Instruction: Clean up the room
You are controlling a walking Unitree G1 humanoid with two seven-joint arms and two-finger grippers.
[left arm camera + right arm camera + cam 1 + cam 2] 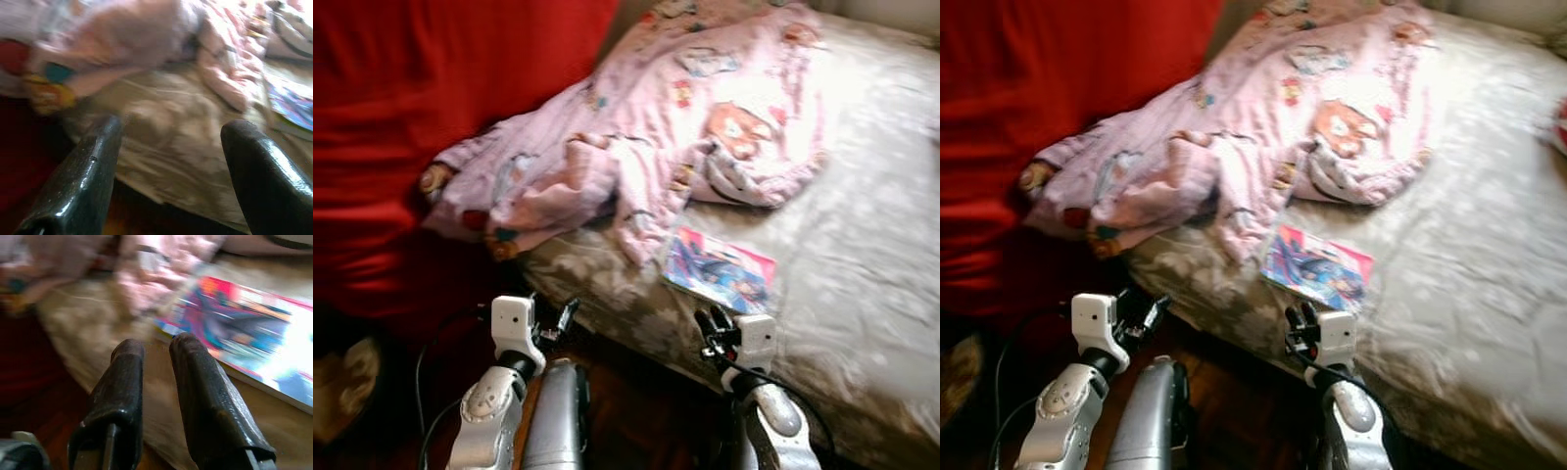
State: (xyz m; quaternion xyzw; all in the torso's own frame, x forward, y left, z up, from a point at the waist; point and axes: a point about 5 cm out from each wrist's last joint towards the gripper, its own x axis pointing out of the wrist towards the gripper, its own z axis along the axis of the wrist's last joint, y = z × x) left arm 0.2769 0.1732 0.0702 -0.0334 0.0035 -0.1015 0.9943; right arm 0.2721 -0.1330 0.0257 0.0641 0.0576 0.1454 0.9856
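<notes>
Both our grippers hover at the grey patterned bed's (862, 294) near edge: left gripper (558, 318) spread wide, right gripper (710, 328) nearly pinched together, just short of a glossy pink-and-blue comic book (719, 270) lying flat beside the rumpled pink cartoon-print blanket (646, 137).

blanket (705, 117): pink, cartoon print | book (719, 270): blue-red cover | bed (862, 255): beige floral | curtain (431, 88): red

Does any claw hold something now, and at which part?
Nothing is held. The left claw is open near the bed edge. The right claw is nearly shut, empty, just short of the book.
</notes>
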